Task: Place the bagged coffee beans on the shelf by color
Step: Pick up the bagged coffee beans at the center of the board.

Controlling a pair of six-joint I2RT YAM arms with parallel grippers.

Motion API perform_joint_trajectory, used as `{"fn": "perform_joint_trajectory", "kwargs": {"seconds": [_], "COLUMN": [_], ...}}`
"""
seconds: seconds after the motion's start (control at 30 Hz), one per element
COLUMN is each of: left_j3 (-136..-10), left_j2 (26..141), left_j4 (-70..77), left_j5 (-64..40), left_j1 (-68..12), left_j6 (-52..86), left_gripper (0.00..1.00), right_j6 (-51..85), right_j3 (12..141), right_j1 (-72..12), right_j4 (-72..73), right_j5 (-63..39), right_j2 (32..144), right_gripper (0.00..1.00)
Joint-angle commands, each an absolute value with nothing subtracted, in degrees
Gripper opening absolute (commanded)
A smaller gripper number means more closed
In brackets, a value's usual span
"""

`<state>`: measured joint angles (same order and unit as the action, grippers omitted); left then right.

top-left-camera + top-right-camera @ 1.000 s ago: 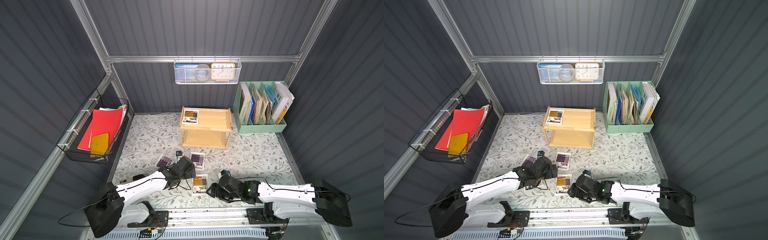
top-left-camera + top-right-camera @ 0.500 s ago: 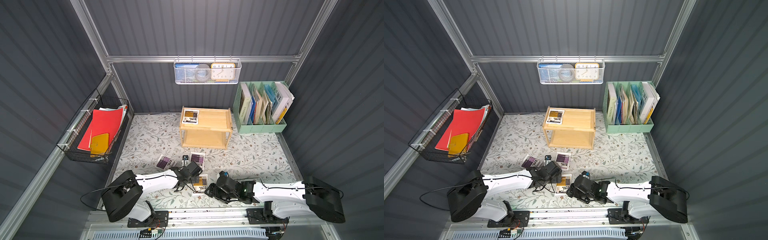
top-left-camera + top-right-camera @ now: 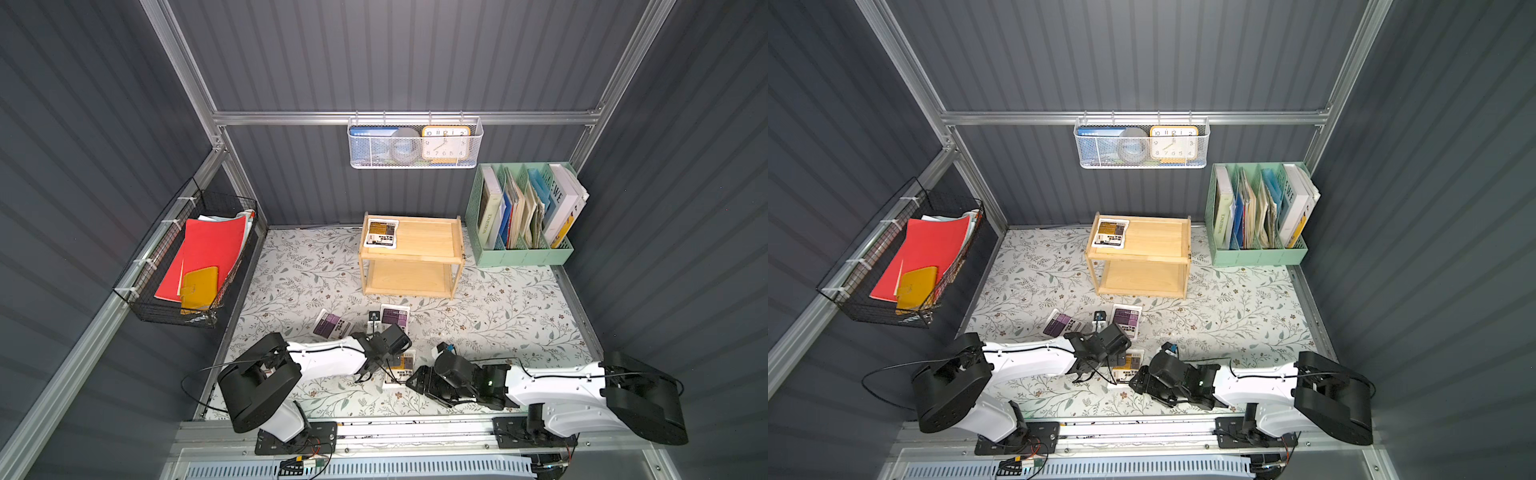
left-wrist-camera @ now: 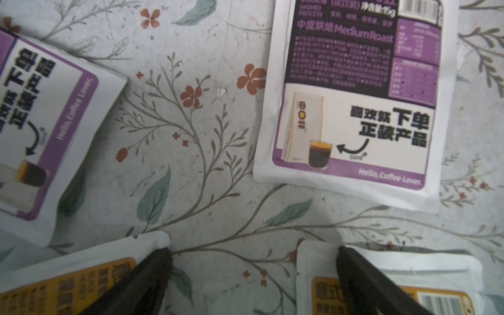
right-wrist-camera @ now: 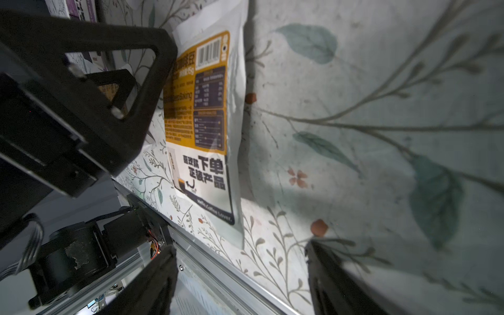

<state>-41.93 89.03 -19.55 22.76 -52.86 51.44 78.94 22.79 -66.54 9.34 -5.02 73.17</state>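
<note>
I am holding my left gripper [image 4: 253, 251] low over the floral mat [image 4: 207, 136] in front of the shelf [image 3: 415, 259], with its fingers [image 4: 152, 272] standing spread and pinching nothing. One tip is showing over a corner of the left yellow pouch [image 4: 62, 286] and the other over the right yellow pouch [image 4: 441, 275], though I cannot tell whether they are touching. Both of these pouches are lying flat on the mat, farther from the shelf than the left purple pouch [image 3: 331, 324], which is sitting turned at an angle, and the right purple pouch [image 3: 395, 316], which is lying squarer to the shelf's front. The two purple ones are lying apart from each other, near the shelf's foot. A third yellow pouch [image 3: 381, 233] is resting on the shelf's top tier, at its left end. My right gripper [image 5: 240, 253] is reaching in low, its fingers [image 5: 338, 281] also spread with only mat between them, just beside the right yellow pouch's corner on the side away from the shelf.
</note>
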Motion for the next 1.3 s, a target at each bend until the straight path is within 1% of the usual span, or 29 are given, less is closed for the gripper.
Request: {"fn": "perform_joint_trajectory", "kwargs": {"seconds": [0.0, 0.23, 0.47, 0.57, 0.67, 0.73, 0.83, 0.87, 1.03, 1.1, 1.27], "left_j3": [-42.4, -42.7, -41.9, -41.7, -41.6, -41.5, -41.5, -41.5, -41.5, -41.8, -43.4], "left_j2": [91.5, 91.4, 91.2, 91.2, 91.0, 91.0, 91.0, 91.0, 90.3, 89.8, 87.2], "left_j4": [-23.1, -23.1, -22.9, -22.9, -22.8, -22.6, -22.3, -22.2, -22.1, -22.3, -24.1], "left_j5": [22.9, 22.0, 21.6, 21.4, 21.2, 20.9, 20.8, 20.7, 20.3, 20.2, 20.9], "left_j1": [-53.2, -53.7, -54.1, -54.2, -54.3, -54.4, -54.5, -54.5, -54.7, -54.8, -54.8], "left_j6": [52.9, 53.7, 54.3, 54.3, 54.3, 54.3, 54.3, 54.4, 54.6, 54.6, 54.9], "left_gripper": [1.00, 1.00, 1.00, 1.00, 1.00, 1.00, 1.00, 1.00, 1.00, 1.00, 1.00], "right_j6": [79.9, 79.6, 80.7, 81.4, 82.2, 82.8, 83.6, 84.0, 84.1, 84.0, 83.4], "right_j3": [20.8, 20.7, 19.8, 19.8, 19.6, 19.2, 17.8, 17.4, 16.6, 16.7, 16.6], "right_j1": [-66.4, -65.7, -64.6, -64.2, -63.9, -63.8, -63.5, -63.4, -63.2, -63.1, -63.0], "right_j4": [9.3, 12.2, 19.4, 23.2, 26.7, 28.6, 31.0, 31.1, 30.4, 29.4, 27.4], "right_j5": [-4.9, -6.4, -8.8, -9.7, -10.5, -10.7, -10.5, -10.3, -9.6, -9.5, -10.0], "right_j2": [74.4, 77.0, 82.8, 86.0, 88.8, 89.9, 90.2, 90.0, 88.5, 87.6, 85.3], "right_gripper": [0.78, 0.78, 0.78, 0.77, 0.73, 0.69, 0.60, 0.55, 0.37, 0.27, 0.10]}}
